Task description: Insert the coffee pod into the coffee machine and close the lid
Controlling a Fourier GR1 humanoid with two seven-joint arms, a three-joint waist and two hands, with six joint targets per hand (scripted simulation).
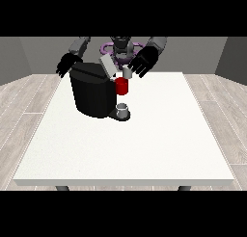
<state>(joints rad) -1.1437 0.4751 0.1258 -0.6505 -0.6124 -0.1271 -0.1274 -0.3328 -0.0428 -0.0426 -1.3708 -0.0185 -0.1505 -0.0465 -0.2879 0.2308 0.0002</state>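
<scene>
The coffee pod point(127, 72), small and grey, is sitting at the fingertips of the robot hand at the view's right point(144, 61), just above the red pod holder point(122, 86) of the coffee machine point(94, 92). That robot hand's fingers are curling about the pod. The machine's grey lid point(108, 65) is standing tilted open beside the pod. A grey cup point(123, 108) is resting on the machine's base, below the holder. The robot hand at the view's left point(67, 64) is hanging behind the machine's top corner, fingers relaxed and spread, holding nothing. The white tabletop point(159, 139) is carrying the machine.
</scene>
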